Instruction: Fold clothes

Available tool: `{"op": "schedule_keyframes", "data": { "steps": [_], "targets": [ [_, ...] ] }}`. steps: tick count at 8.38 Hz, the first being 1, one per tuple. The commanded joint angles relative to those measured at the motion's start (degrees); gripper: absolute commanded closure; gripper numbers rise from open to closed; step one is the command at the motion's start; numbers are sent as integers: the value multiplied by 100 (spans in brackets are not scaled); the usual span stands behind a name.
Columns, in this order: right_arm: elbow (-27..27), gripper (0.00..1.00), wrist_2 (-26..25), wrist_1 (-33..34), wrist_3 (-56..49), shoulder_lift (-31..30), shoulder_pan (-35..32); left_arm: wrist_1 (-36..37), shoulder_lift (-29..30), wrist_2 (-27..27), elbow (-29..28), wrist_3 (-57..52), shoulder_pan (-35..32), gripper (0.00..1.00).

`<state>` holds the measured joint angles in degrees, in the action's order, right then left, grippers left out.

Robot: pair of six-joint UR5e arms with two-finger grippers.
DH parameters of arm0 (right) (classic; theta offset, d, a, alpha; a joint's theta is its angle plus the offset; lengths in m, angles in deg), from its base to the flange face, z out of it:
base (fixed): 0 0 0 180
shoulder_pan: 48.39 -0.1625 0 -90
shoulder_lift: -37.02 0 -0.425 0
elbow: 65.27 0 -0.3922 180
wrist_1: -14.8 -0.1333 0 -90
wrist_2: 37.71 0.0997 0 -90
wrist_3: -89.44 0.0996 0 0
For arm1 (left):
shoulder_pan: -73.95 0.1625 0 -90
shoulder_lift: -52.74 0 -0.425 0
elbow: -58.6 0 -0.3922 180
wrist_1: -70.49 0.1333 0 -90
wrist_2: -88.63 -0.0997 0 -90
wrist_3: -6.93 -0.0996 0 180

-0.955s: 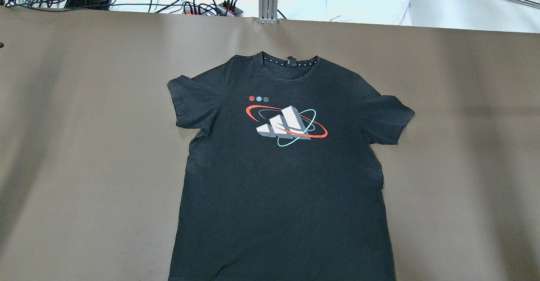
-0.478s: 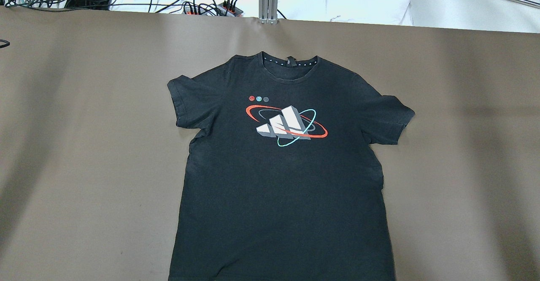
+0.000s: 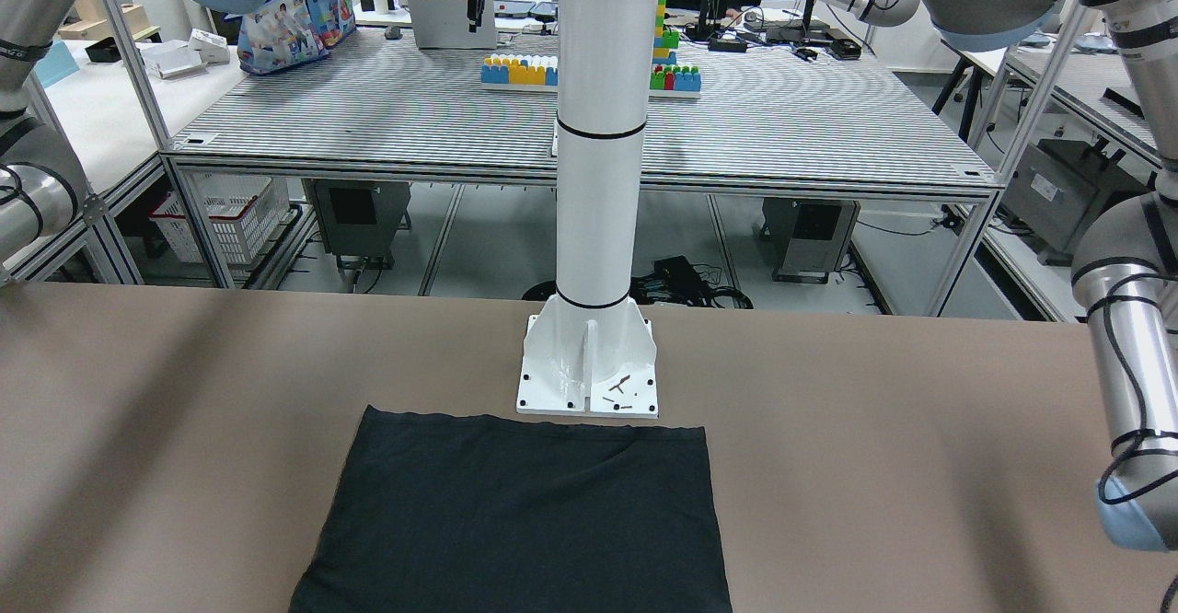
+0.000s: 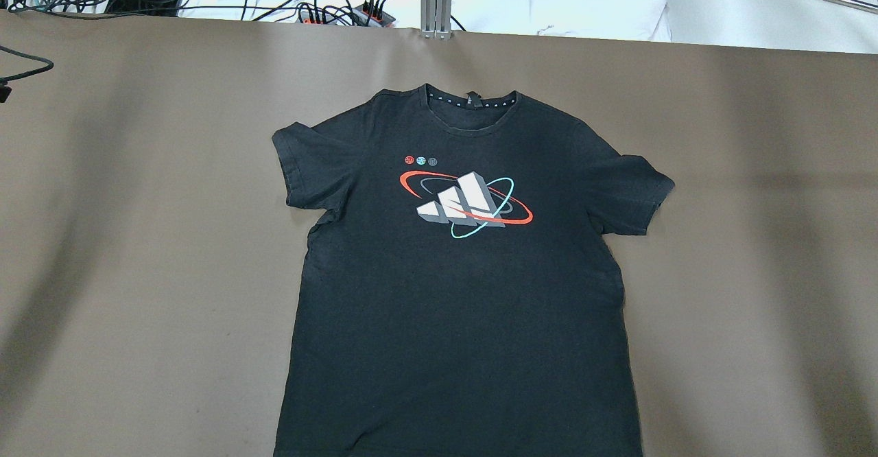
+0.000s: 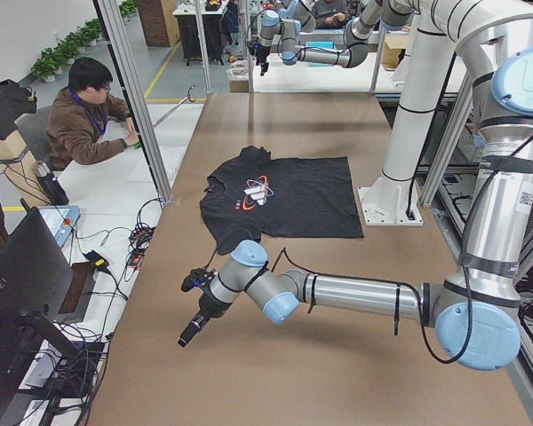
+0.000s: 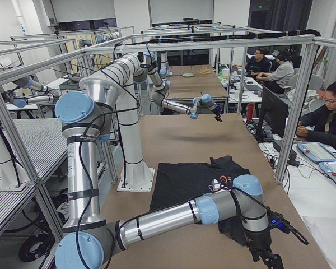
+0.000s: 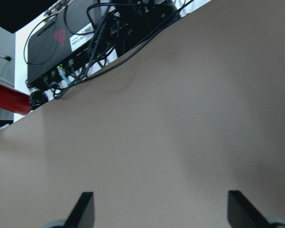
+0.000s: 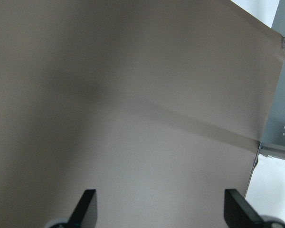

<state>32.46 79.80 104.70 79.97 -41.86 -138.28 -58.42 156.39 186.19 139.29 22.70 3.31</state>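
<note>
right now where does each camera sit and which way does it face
Front-facing: across the table, facing the white pillar and the t-shirt hem; arm links at both edges.
Overhead: above the table, looking down on the t-shirt; no gripper shows.
Exterior left: table end, looking along it; left arm near.
Exterior right: opposite end; right arm near.
Left wrist: down at bare table by cabled electronics; left gripper open.
Right wrist: down at bare table; right gripper open.
Shared: both side views show the t-shirt.

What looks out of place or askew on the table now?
Little. The black T-shirt lies flat, print up, unfolded. Only a few small dark bits, perhaps screws, lie loose on the white pillar's base plate.
</note>
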Motion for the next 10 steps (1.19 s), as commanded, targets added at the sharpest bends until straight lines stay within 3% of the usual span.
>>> {"op": "schedule_keyframes", "data": {
  "steps": [1, 3, 6, 8, 10],
  "targets": [
    [-526, 6, 17, -394, 750, 364, 242, -3, 592, 132, -1, 819, 575, 0],
    [-615, 6, 53, -638, 1601, 462, 480, 32, 1198, 454, -157, 1399, 743, 0],
    [-1271, 6, 358, -2015, 3313, 523, 1007, 6, 2086, 879, -597, 2575, 936, 0],
    [-1974, 6, 720, -2939, 3906, 759, 1113, -81, 2431, 879, -878, 2790, 1086, 0],
    [-2127, 6, 712, -3468, 4809, 840, 1665, -362, 2528, 870, -1107, 2957, 1174, 0]
  ]
}}
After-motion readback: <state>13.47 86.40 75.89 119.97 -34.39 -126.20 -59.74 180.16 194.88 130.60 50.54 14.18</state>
